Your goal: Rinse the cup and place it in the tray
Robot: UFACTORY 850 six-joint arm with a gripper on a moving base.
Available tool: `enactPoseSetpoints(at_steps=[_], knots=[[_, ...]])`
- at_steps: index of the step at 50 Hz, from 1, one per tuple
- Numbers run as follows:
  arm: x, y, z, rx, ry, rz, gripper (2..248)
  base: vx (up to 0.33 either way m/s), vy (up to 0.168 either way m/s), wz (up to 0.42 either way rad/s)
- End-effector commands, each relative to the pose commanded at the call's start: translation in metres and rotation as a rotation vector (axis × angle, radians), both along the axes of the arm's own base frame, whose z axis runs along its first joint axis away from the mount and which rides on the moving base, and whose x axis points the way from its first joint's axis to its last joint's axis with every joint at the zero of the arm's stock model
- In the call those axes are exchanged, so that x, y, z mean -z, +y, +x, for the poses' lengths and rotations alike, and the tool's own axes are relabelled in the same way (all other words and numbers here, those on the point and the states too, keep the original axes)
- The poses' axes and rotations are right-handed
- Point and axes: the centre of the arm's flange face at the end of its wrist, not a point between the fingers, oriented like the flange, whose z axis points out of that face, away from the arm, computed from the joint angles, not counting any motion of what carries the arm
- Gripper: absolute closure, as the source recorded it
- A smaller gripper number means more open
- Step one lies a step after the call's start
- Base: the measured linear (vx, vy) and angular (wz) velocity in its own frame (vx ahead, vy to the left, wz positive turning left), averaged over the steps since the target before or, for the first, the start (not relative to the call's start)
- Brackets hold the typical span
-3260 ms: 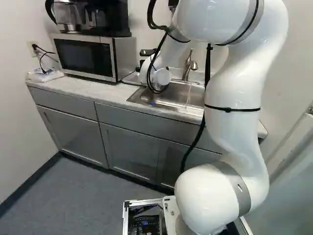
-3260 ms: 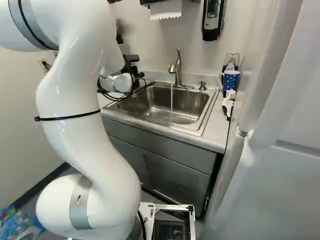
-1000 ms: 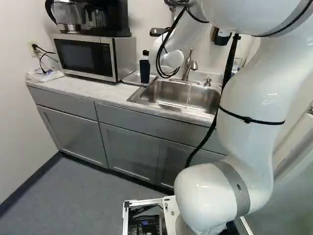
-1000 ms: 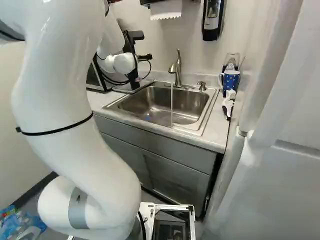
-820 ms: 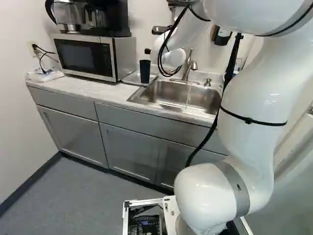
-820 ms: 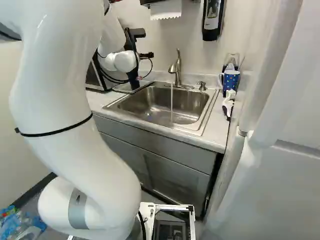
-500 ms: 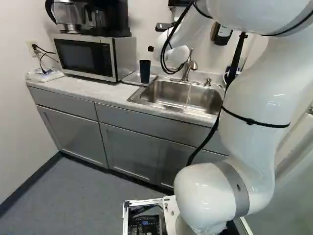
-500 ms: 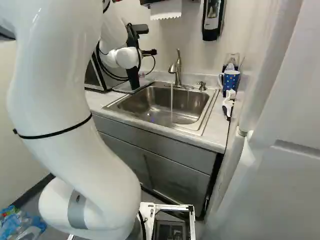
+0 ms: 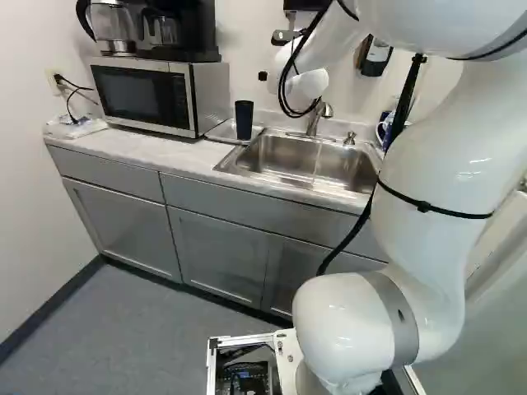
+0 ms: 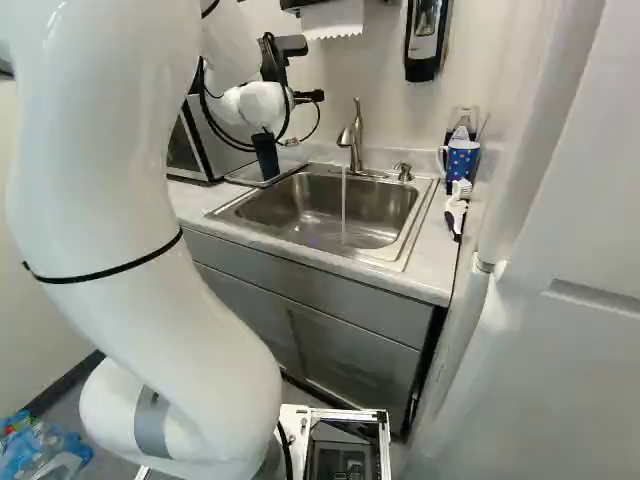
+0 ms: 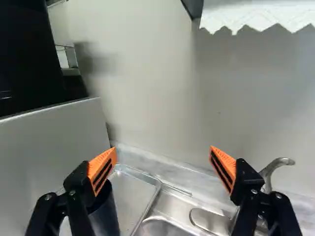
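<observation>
Black cup (image 9: 244,120) hides part of the tray (image 11: 134,196).

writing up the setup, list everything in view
cup: one, dark, on tray
tray: one, silver, beside sink
sink: one, steel, in counter
faucet: one, silver, behind sink
counter: one, pale, atop cabinets
cabinets: one row, grey, under counter
microwave: one, silver, on counter
coffee maker: one, black, on microwave
mug: one, blue spotted, right of sink
unclear item: one, white-and-black, before mug
soap pump: one, silver, by faucet
wall dispenser: one, black, on wall
paper towel: one, white, on wall
plastic items: several, bluish, beside base
base: one, silver-framed, under arm
arm: one, white, on base
gripper: one, black, orange pads, open, near cup
</observation>
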Motion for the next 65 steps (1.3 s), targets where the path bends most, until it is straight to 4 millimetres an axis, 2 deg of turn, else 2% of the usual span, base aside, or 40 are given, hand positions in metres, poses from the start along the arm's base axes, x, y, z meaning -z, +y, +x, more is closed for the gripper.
enactPoseSetpoints(at_steps=[43, 65], knots=[[-0.035, -0.054, 0.033, 0.092, 0.020, -0.002, 3, 0.000, 0.000, 0.000], [-0.026, -0.084, 0.058, 0.136, 0.084, 0.001, 3, 0.000, 0.000, 0.000]])
